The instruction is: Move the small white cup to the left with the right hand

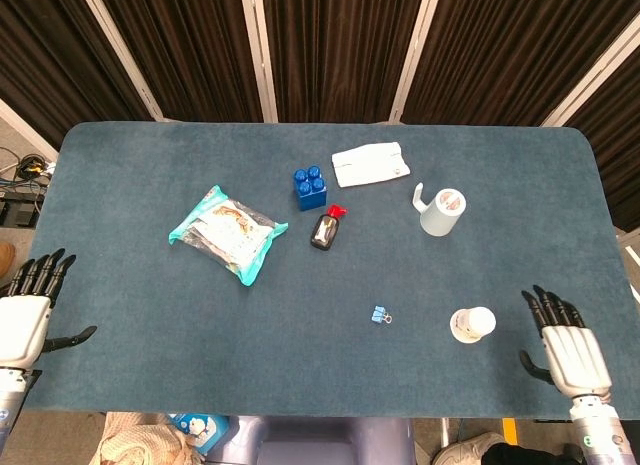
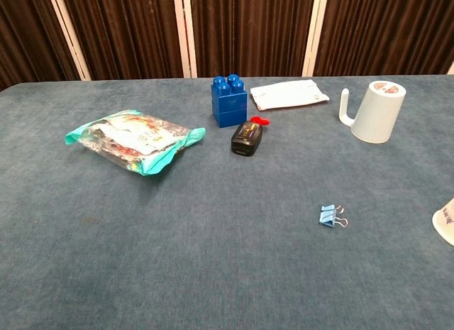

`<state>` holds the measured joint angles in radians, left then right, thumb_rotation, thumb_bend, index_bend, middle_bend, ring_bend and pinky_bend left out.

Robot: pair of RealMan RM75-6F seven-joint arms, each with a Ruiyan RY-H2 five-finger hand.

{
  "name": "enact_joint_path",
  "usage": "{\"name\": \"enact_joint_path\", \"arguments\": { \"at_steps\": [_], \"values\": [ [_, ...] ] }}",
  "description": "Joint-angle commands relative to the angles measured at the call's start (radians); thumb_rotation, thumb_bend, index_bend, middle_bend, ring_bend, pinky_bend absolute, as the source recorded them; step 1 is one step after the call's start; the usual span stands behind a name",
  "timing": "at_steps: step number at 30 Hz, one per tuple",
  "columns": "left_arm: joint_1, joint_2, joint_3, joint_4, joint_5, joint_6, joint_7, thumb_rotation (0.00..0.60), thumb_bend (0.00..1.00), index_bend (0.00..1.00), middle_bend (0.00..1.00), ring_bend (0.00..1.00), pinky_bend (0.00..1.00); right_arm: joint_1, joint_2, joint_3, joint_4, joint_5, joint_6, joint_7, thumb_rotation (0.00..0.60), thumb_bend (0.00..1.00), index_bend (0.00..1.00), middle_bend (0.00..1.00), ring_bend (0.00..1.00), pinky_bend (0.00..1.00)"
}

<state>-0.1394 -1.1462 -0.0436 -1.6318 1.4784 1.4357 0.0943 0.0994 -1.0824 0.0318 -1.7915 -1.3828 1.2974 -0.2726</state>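
The small white cup [image 1: 472, 324] sits on the blue table [image 1: 320, 375] near the front right; the chest view cuts it off at its right edge [image 2: 445, 221]. My right hand [image 1: 565, 347] hovers over the table's front right corner, a short way right of the cup and not touching it, with fingers spread and nothing held. Beyond the table's front left corner, my left hand [image 1: 25, 310] is open and empty. Neither hand shows in the chest view.
A pale upside-down mug [image 1: 441, 211] stands behind the cup. A blue binder clip [image 1: 380, 314] lies left of the cup. Farther left are a black bottle with a red cap [image 1: 325, 228], a blue brick [image 1: 310, 187], a white folded cloth [image 1: 371, 164] and a snack bag [image 1: 226, 232].
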Motion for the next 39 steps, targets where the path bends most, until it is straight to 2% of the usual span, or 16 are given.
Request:
{"name": "enact_joint_path", "arguments": {
  "at_steps": [1,16,26,34,37,39],
  "values": [
    [-0.001,-0.002,0.001,0.000,0.001,-0.001,0.006,0.600,0.00,0.00,0.00,0.00,0.00,0.028,-0.011,0.004,-0.023,0.061,-0.046,-0.054,0.600,0.34,0.00,0.01,0.07,0.15],
    [-0.002,0.000,-0.001,-0.002,-0.006,-0.006,0.002,0.600,0.00,0.00,0.00,0.00,0.00,0.091,-0.105,0.028,0.007,0.191,-0.101,-0.175,0.600,0.34,0.02,0.04,0.09,0.17],
    [-0.005,-0.002,-0.002,-0.001,-0.010,-0.011,0.003,0.600,0.00,0.00,0.00,0.00,0.00,0.111,-0.136,0.029,0.031,0.226,-0.112,-0.184,0.600,0.34,0.15,0.13,0.17,0.29],
    [-0.007,-0.003,-0.004,-0.001,-0.019,-0.017,0.003,0.600,0.00,0.00,0.00,0.00,0.00,0.125,-0.158,0.020,0.028,0.220,-0.113,-0.196,0.600,0.34,0.17,0.18,0.23,0.35],
    [-0.007,-0.003,-0.005,-0.001,-0.021,-0.018,0.002,0.600,0.00,0.00,0.00,0.00,0.00,0.130,-0.168,0.019,0.029,0.228,-0.115,-0.204,0.600,0.36,0.22,0.21,0.26,0.40],
    [-0.007,-0.003,-0.005,-0.002,-0.024,-0.020,0.002,0.600,0.00,0.00,0.00,0.00,0.00,0.134,-0.175,0.021,0.031,0.235,-0.115,-0.208,0.600,0.41,0.30,0.25,0.30,0.44]
  ]
}}
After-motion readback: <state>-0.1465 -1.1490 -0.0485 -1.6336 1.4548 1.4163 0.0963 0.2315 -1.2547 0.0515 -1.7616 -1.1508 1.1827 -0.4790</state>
